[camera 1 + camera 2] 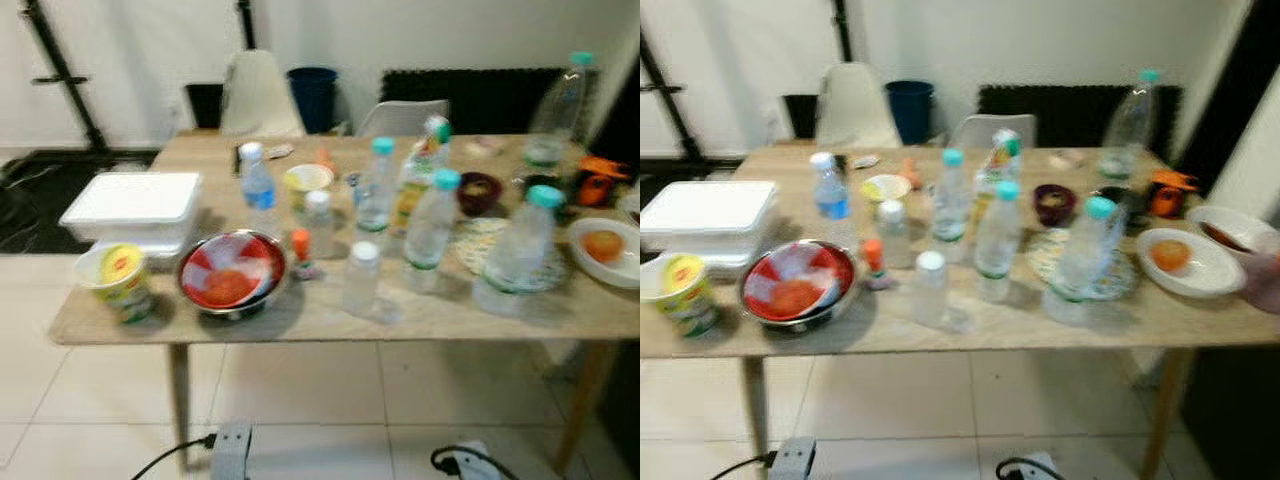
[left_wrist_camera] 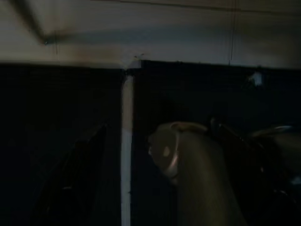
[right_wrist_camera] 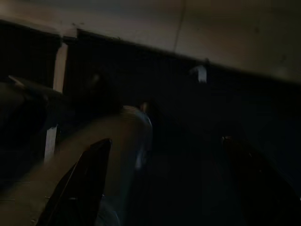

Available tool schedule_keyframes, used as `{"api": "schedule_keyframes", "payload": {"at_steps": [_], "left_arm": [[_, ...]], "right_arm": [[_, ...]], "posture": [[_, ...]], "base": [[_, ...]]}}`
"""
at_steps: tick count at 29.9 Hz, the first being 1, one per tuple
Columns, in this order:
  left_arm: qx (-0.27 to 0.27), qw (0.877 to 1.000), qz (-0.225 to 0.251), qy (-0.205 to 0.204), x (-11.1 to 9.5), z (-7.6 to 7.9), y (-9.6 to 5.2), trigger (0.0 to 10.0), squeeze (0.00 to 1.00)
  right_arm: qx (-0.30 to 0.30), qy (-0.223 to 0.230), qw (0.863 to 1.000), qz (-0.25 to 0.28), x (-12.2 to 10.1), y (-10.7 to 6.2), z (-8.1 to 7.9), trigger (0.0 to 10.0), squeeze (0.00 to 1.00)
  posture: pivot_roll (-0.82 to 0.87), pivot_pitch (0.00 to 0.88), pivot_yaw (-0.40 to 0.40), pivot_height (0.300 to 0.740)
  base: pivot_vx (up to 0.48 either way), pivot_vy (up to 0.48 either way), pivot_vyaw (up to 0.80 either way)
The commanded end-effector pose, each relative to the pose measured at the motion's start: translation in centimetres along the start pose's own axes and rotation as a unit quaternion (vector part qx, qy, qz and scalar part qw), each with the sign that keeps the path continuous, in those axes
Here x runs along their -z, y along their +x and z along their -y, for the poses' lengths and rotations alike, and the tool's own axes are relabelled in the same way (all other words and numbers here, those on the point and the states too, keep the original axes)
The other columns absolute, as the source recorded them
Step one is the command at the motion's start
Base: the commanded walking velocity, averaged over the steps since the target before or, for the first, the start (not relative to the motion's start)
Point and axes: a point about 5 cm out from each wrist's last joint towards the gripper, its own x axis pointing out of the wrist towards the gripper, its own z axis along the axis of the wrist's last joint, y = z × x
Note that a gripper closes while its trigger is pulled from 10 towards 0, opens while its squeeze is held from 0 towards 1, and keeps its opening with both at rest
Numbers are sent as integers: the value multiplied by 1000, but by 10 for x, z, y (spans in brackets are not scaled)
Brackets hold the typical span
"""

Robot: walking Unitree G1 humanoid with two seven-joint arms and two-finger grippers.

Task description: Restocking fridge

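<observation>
Water bottles (image 1: 432, 230) crowd the wooden table (image 1: 320, 315) beside a steel bowl (image 1: 232, 272); reaching risks toppling neighbours. Jaw state: cannot tell.

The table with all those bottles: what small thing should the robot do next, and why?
Probably step closer to the table. It is seen from a short way off, with bare floor before it, and the water bottles stand untouched, so a reach now would likely fall short.

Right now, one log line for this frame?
phase: facing table | bottles, bowl, tub on it | arms idle
</observation>
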Motion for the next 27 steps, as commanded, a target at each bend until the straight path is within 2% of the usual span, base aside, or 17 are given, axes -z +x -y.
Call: {"api": "schedule_keyframes", "payload": {"at_steps": [1,5,8,12,27], "left_arm": [[0,1000,-1,0,1,0,0,10000,0],[5,1000,-1,2,1,1,0,10000,0],[10,1000,-7,14,3,1,0,10000,0],[5,1000,-6,-5,4,0,0,10000,0],[-11,1000,-2,2,1,-4,-1,10000,0]], "right_arm": [[10,5,1000,-1,2,0,2,10000,0],[20,4,1000,0,2,-1,4,10000,0],[23,3,1000,-4,4,-1,5,10000,0],[23,4,1000,-4,4,-1,5,10000,0],[21,-2,1000,-2,1,0,3,10000,0]], "posture": [[4,0,-26,740],[3,0,-25,740],[3,0,-24,740],[3,0,-26,740],[14,0,-26,740]], "base": [[0,0,444],[0,0,111],[0,-466,0],[0,-458,0],[0,0,0]]}}
